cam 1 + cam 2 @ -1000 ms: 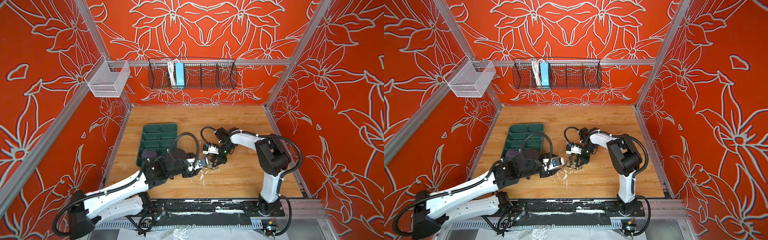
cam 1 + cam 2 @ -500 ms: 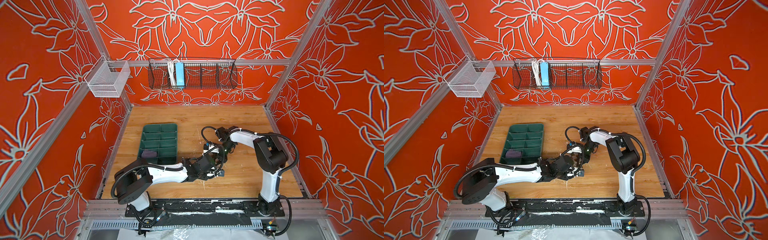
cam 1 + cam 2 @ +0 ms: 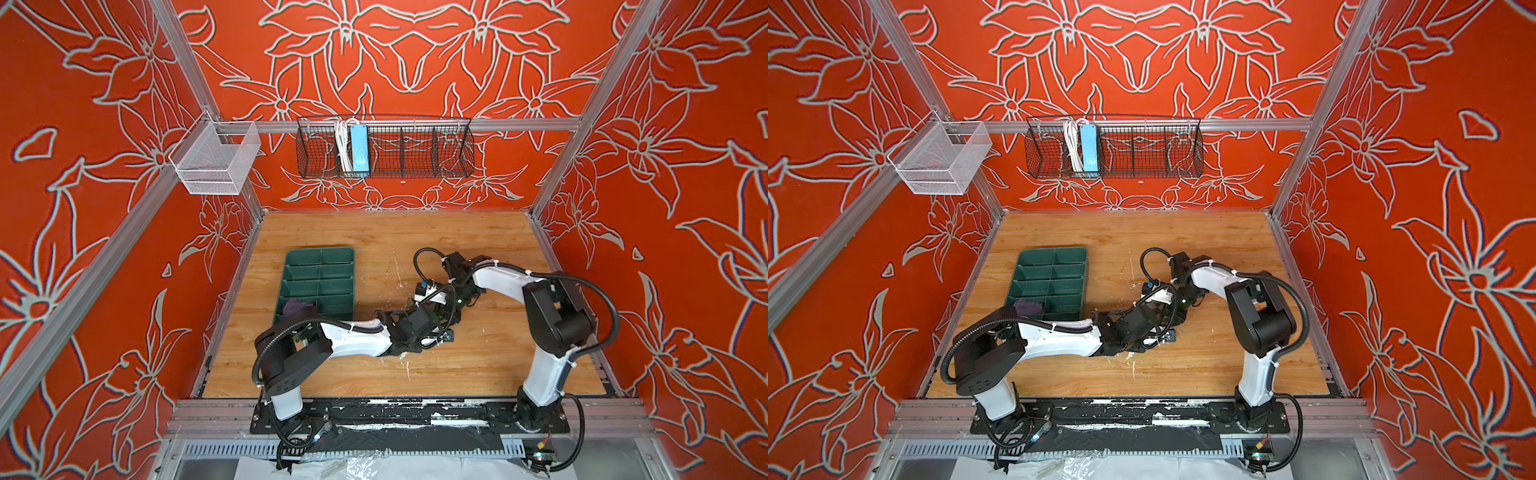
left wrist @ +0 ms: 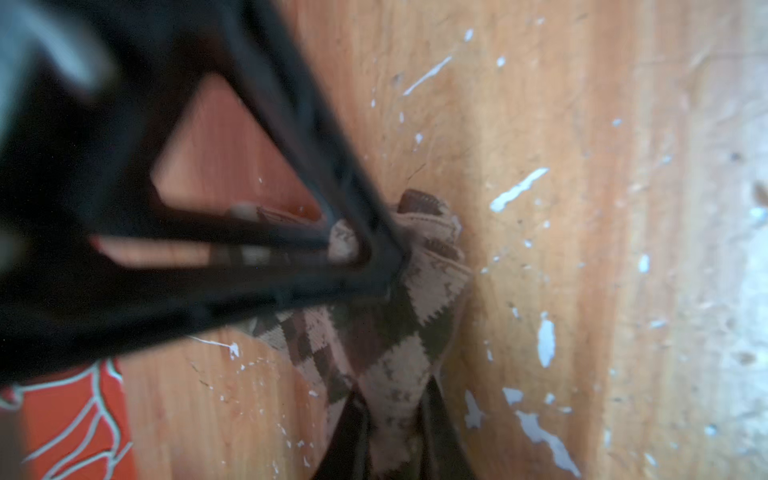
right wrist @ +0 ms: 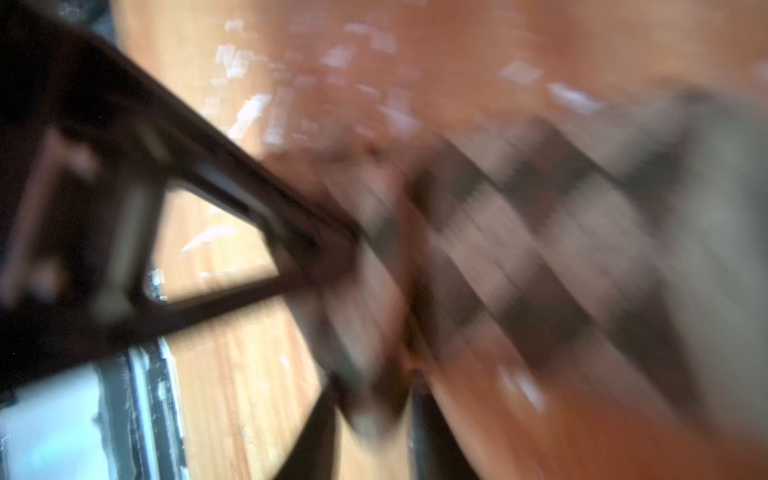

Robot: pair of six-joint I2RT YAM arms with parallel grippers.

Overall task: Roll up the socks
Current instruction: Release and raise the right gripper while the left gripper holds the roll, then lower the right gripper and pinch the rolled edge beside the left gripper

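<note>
On your left wall hangs a white mesh basket (image 3: 216,162). On the back wall is a black wire basket (image 3: 415,149) with a blue power strip (image 3: 359,147) standing in it.

On the left part of the wooden counter (image 3: 478,353) lies a dark green plastic divider tray (image 3: 320,250). The purple sock (image 3: 296,306) sits bunched in one of its left-column compartments, toward the near end, partly behind the left arm's cable.

The left arm reaches across the middle of the counter. Its hand (image 4: 395,399) is pinching the beige-and-brown argyle cloth sock (image 4: 399,345). In the left wrist view the two dark fingers (image 4: 351,432) close on a narrow waist of fabric, and the rest fans out in folds on the scratched wood beyond them.

Just right of the middle, the right hand (image 5: 374,395) meets the left one over the same sock, well apart from the tray. In the left wrist view its black triangular finger lies against the folded end of the sock. The right wrist view is badly blurred. You can see checked fabric at the fingers, and you can tell that hand is partly open. In both top views the two wrists hide the sock almost entirely.
</note>
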